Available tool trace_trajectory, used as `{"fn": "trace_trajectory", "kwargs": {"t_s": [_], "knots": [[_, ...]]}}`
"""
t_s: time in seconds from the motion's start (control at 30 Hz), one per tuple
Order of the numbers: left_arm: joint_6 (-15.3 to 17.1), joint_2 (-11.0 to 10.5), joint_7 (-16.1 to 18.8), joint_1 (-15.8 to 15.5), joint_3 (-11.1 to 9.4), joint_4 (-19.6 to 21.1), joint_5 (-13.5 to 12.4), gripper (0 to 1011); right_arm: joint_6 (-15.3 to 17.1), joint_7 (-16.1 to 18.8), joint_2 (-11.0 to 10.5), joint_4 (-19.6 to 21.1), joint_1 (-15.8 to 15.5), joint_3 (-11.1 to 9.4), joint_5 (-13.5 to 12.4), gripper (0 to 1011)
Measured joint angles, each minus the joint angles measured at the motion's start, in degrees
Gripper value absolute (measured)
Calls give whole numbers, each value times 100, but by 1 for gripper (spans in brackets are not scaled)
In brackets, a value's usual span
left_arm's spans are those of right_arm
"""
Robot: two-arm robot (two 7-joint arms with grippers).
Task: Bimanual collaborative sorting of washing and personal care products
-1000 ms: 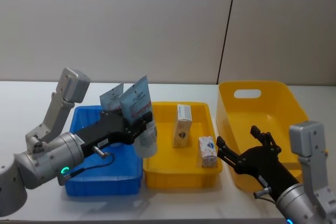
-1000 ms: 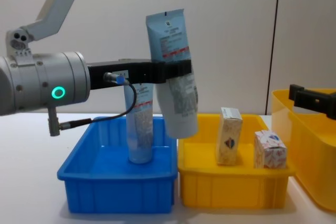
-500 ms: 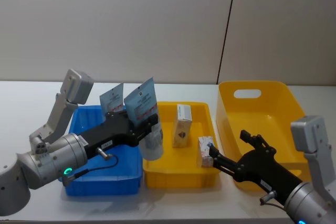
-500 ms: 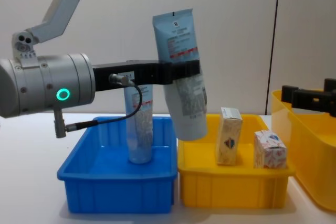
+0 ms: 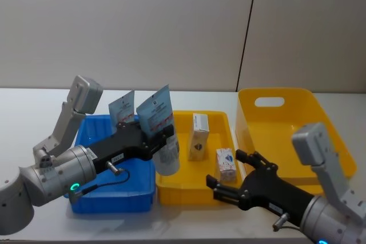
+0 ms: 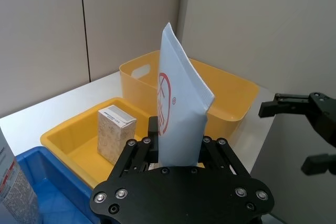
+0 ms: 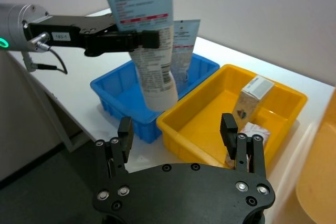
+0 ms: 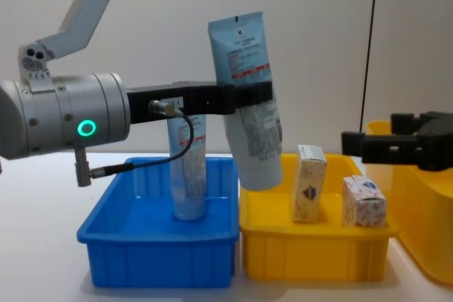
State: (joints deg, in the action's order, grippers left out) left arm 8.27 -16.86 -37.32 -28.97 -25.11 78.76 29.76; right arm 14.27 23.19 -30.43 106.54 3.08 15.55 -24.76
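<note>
My left gripper is shut on a pale blue tube, cap end down, held above the seam between the blue tray and the small yellow tray. In the chest view the held tube hangs tilted in the left gripper. A second tube stands upright in the blue tray. Two white cartons stand in the small yellow tray. My right gripper is open and empty, low at that tray's front right corner, near the smaller carton.
A large yellow bin with a handle slot stands to the right of the small yellow tray. The bare white table extends left of the blue tray. A grey wall closes the back.
My right gripper has swung left from in front of the big bin to the small yellow tray's front corner. The left gripper has carried the tube slightly rightward.
</note>
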Motion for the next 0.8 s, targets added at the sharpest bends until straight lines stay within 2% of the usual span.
{"fn": "trace_trajectory", "kwargs": {"t_s": [0.23, 0.4, 0.53, 0.6, 0.63, 0.8], "knots": [[-4, 3, -14, -4, -4, -6, 6, 318, 17, -30, 88, -148, 210, 267, 205, 1003], [-8, 3, -20, -6, -7, -9, 9, 318, -2, -220, 298, -362, 401, 519, 457, 1003], [-9, 3, -22, -8, -9, -12, 12, 318, -30, -337, 421, -477, 494, 641, 601, 1003], [-9, 3, -23, -8, -9, -14, 12, 318, -59, -436, 570, -612, 581, 757, 721, 1003], [-9, 4, -25, -8, -8, -14, 13, 318, -59, -436, 570, -612, 581, 757, 721, 1003], [-9, 3, -28, -8, -8, -15, 12, 318, -128, -630, 836, -868, 740, 943, 942, 1003]]}}
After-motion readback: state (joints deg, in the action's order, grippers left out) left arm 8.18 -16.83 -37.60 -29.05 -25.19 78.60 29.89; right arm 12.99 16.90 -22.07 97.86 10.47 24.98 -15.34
